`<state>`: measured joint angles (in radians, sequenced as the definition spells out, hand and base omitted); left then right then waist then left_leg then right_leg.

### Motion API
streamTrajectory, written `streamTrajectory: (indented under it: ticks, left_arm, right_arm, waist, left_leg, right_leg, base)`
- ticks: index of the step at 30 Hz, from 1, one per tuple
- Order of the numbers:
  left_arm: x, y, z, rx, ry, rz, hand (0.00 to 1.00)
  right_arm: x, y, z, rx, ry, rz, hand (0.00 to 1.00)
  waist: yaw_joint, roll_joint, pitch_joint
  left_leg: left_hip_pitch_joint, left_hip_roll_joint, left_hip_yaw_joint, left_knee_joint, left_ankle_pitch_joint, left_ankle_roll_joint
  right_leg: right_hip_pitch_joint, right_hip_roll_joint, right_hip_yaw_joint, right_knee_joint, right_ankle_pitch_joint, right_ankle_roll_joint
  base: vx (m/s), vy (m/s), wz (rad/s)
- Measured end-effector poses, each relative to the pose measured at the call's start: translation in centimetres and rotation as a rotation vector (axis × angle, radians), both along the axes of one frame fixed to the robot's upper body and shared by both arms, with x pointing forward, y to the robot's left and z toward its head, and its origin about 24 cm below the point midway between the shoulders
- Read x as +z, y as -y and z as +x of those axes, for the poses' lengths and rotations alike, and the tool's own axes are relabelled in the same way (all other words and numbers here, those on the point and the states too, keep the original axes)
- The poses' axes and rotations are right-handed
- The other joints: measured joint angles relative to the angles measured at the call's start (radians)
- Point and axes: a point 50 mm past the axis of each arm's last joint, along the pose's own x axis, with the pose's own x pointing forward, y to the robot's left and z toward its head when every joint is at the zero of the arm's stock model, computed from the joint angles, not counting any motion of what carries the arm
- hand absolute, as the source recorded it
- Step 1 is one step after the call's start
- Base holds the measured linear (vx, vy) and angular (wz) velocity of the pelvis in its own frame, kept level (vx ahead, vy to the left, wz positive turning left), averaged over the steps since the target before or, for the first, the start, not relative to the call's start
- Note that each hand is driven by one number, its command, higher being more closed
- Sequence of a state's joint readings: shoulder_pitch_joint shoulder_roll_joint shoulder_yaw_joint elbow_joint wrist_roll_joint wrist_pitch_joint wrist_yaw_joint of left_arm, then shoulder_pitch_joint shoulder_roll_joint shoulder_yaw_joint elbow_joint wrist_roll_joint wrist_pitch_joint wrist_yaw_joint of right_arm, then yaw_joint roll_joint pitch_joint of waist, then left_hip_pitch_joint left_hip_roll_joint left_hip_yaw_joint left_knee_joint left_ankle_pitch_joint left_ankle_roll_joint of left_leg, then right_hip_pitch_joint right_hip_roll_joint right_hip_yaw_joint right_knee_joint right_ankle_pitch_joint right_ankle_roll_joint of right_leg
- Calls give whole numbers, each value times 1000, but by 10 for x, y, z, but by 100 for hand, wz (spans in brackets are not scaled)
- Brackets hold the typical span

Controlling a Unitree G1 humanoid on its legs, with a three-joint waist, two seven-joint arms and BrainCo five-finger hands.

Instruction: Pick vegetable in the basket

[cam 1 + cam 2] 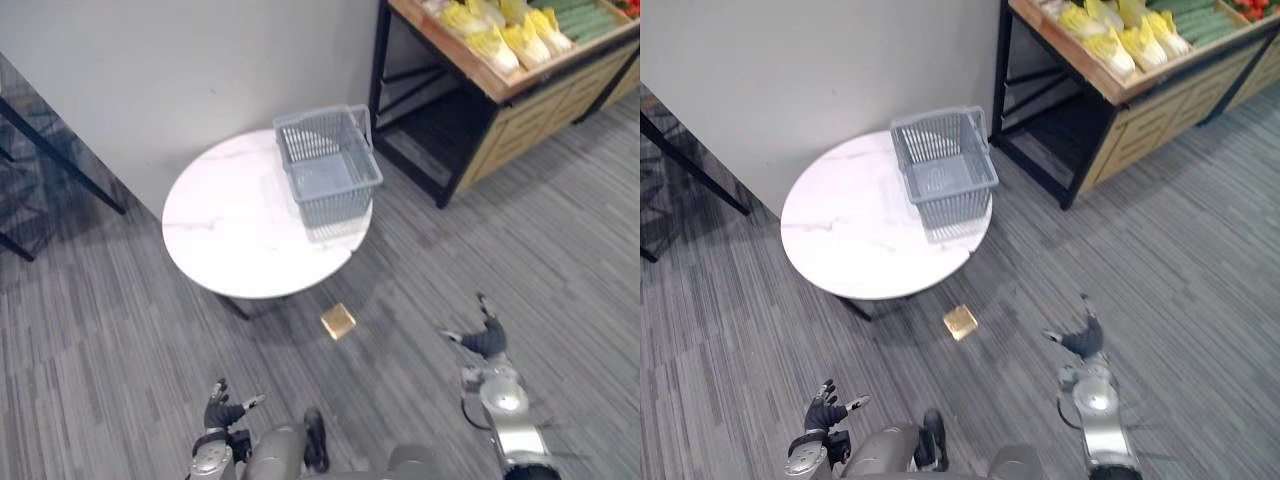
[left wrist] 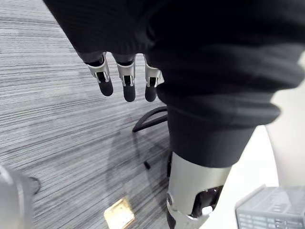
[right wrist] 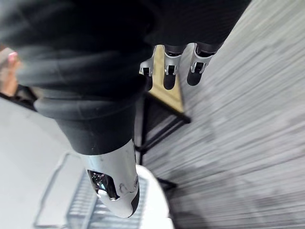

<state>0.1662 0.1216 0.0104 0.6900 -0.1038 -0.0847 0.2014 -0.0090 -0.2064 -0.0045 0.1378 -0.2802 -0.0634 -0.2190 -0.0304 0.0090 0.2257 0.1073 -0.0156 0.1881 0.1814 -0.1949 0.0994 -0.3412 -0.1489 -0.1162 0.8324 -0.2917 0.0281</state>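
A grey plastic basket (image 1: 327, 163) stands empty at the right edge of a round white table (image 1: 232, 225). Pale yellow-green cabbages (image 1: 505, 38) lie in a row on a wooden produce stand (image 1: 520, 85) at the far right, with green vegetables (image 1: 588, 18) behind them. My left hand (image 1: 225, 409) hangs low at the bottom left, fingers straight and holding nothing. Over the carpet at the lower right, my right hand (image 1: 484, 338) is open too, well short of the stand. Straight fingers (image 2: 125, 82) show in the left wrist view, and fingers (image 3: 169, 71) likewise in the right wrist view.
A small tan square block (image 1: 338, 320) lies on the grey carpet just in front of the table. A black metal frame (image 1: 410, 110) holds up the produce stand. Dark table legs (image 1: 60, 165) stand at the far left by the grey wall.
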Motion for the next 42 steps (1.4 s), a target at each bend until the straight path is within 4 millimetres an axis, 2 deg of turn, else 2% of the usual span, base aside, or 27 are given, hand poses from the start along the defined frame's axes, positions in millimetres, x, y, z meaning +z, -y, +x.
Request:
streamTrajectory:
  ticks: [1, 2, 3, 4, 5, 6, 7, 8, 9, 10, 12, 14, 17, 18, 19, 20, 21, 23, 25, 27, 29, 33, 36, 41, 42]
  left_arm:
    - [-1, 0, 3, -14, -10, 5, 0]
    - [-2, 0, 4, -30, -12, 8, 0]
    - [-1, -2, 5, -40, -9, 18, 0]
    - [-5, 4, 4, -42, -31, 1, 0]
    - [-7, 6, 0, -53, -39, -1, 0]
    - [-9, 8, -5, -65, -53, -1, 0]
    - [-11, 9, -8, -65, -68, -2, 0]
    - [-11, 10, -8, -65, -72, -4, 0]
    - [-13, 10, -13, -65, -83, -10, 0]
    - [-15, 9, -20, -65, -103, -13, 0]
    - [-17, 9, -26, -64, -120, -18, 0]
    - [-17, 8, -27, -60, -125, -17, 0]
    - [-17, 8, -28, -62, -128, -17, 0]
    - [-17, 8, -27, -62, -128, -18, 0]
    - [-17, 9, -26, -64, -125, -19, 0]
    - [-17, 10, -26, -67, -122, -21, 0]
    - [-17, 11, -24, -78, -123, -18, 0]
    - [-15, 14, -18, -110, -108, -13, 0]
    - [-14, 17, -14, -130, -100, -10, 0]
    - [-14, 16, -12, -131, -95, -6, 0]
    - [-11, 11, -7, -136, -81, 12, 0]
    - [-4, 3, 4, -139, -40, 37, 0]
    - [3, 0, 16, -138, 11, 45, 0]
    - [13, 3, 36, -131, 97, 30, 0]
    - [14, 2, 36, -129, 101, 30, 0]
  right_arm:
    - [9, -3, 6, 34, 32, -31, 0]
    - [13, -4, 8, 49, 45, -46, 0]
    - [19, -4, 8, 69, 65, -71, 0]
    - [26, -1, 10, 98, 81, -132, 0]
    - [28, -3, 11, 112, 85, -149, 0]
    - [36, -6, 13, 139, 115, -186, 0]
    - [41, -8, 15, 155, 133, -225, 0]
    - [41, -8, 16, 162, 131, -249, 0]
    - [41, -9, 18, 189, 121, -304, 0]
    - [43, -18, 21, 232, 133, -335, 0]
    - [51, -31, 25, 283, 173, -350, 0]
    - [65, -44, 33, 341, 235, -403, 0]
    - [68, -54, 36, 399, 243, -441, 0]
    - [68, -59, 36, 434, 238, -474, 0]
    - [67, -60, 38, 453, 233, -504, 0]
    - [68, -61, 39, 476, 229, -540, 0]
    - [69, -63, 43, 495, 225, -575, 0]
    - [74, -66, 52, 506, 236, -628, 0]
    - [90, -71, 71, 507, 270, -688, 0]
    - [101, -71, 83, 496, 287, -739, 0]
    - [114, -68, 93, 476, 305, -799, 0]
    - [120, -49, 108, 417, 258, -900, 0]
    - [132, -31, 120, 343, 224, -966, 0]
    - [162, 10, 139, 177, 156, -1045, 0]
    - [164, 14, 140, 160, 146, -1049, 100]
  waist:
    - [-15, 3, 2]
    - [-20, -5, 1]
    - [-14, -31, -3]
    - [-10, -10, -6]
    - [0, 5, -17]
    - [-7, 21, -21]
    - [-16, 37, -18]
    - [-13, 42, -14]
    - [-4, 54, -3]
    - [4, 55, 3]
    - [10, 38, 7]
    - [20, 46, 3]
    - [20, 49, 2]
    - [18, 56, -2]
    - [17, 63, -4]
    - [15, 80, -3]
    - [12, 92, 0]
    - [14, 83, 1]
    - [21, 86, 9]
    - [25, 96, 14]
    - [40, 108, 21]
    - [44, 119, 39]
    - [43, 127, 70]
    - [46, 166, 126]
    - [46, 170, 130]
  left_leg:
    - [32, 5, -12, -6, -7, -12]
    - [49, -3, -17, -8, -15, -33]
    - [81, -23, -23, 0, -49, -89]
    - [122, 7, -55, 32, -110, -127]
    - [114, 28, -55, 47, -105, -135]
    - [86, 40, -79, 112, -99, -145]
    - [25, 64, -101, 257, -83, -173]
    - [-7, 79, -105, 347, -58, -205]
    - [-55, 120, -103, 521, -9, -228]
    - [-80, 157, -66, 637, -17, -213]
    - [-105, 178, -13, 656, -32, -187]
    - [-169, 182, 19, 532, -45, -166]
    - [-198, 167, 21, 342, -44, -166]
    - [-191, 149, 11, 213, -18, -168]
    - [-183, 138, 6, 113, 59, -168]
    - [-182, 139, 3, 50, 189, -171]
    - [-173, 141, 6, 11, 218, -158]
    - [-150, 120, 3, -72, 220, -156]
    - [-146, 88, 14, -148, 241, -131]
    - [-151, 69, 20, -186, 258, -122]
    - [-169, 57, 30, -220, 273, -113]
    - [-206, 46, 30, -242, 297, -104]
    - [-236, 44, 14, -246, 310, -103]
    - [-287, 46, -34, -255, 343, -111]
    - [-291, 46, -41, -259, 350, -114]
  right_leg:
    - [-15, 33, 1, -260, 60, 25]
    - [-10, 44, 0, -401, 126, 28]
    - [-14, 45, 17, -531, 271, 17]
    - [-23, 58, 22, -458, 368, -31]
    - [-29, 67, 36, -434, 335, -30]
    - [-29, 66, 12, -401, 277, -38]
    - [-6, 61, -22, -387, 232, -49]
    - [19, 64, -31, -390, 217, -55]
    - [102, 74, -49, -424, 199, -64]
    - [192, 82, -65, -474, 188, -72]
    - [270, 80, -64, -541, 187, -74]
    - [324, 77, -51, -600, 188, -74]
    - [346, 71, -48, -629, 195, -65]
    - [354, 68, -48, -640, 196, -58]
    - [358, 73, -46, -648, 198, -46]
    - [364, 89, -46, -656, 199, -34]
    - [370, 97, -43, -662, 190, -18]
    - [348, 79, -38, -661, 188, 3]
    - [311, 59, -17, -663, 195, 25]
    - [286, 48, -11, -665, 201, 38]
    - [250, 42, 7, -672, 211, 51]
    - [209, 37, 8, -684, 230, 56]
    - [182, 36, -5, -682, 232, 55]
    - [140, 37, -43, -661, 231, 50]
    - [135, 37, -47, -657, 230, 49]
  base:
    - [525, -106, 79]
    - [502, -107, 78]
    - [526, -160, 70]
    - [513, -161, 56]
    - [512, -201, 56]
    - [543, -219, 57]
    - [536, -244, 65]
    - [519, -243, 55]
    - [411, -181, 27]
    - [391, -167, 11]
    - [245, -107, -7]
    - [242, -64, -19]
    - [244, 30, -9]
    - [206, 82, -8]
    - [230, 134, -9]
    - [179, 166, -5]
    - [179, 209, 7]
    - [94, 166, 7]
    - [16, 155, -8]
    - [-12, 145, -4]
    - [-13, 106, -15]
    - [10, 57, -3]
    - [2, 8, 13]
    - [-17, -16, 20]
    - [-6, -22, 22]
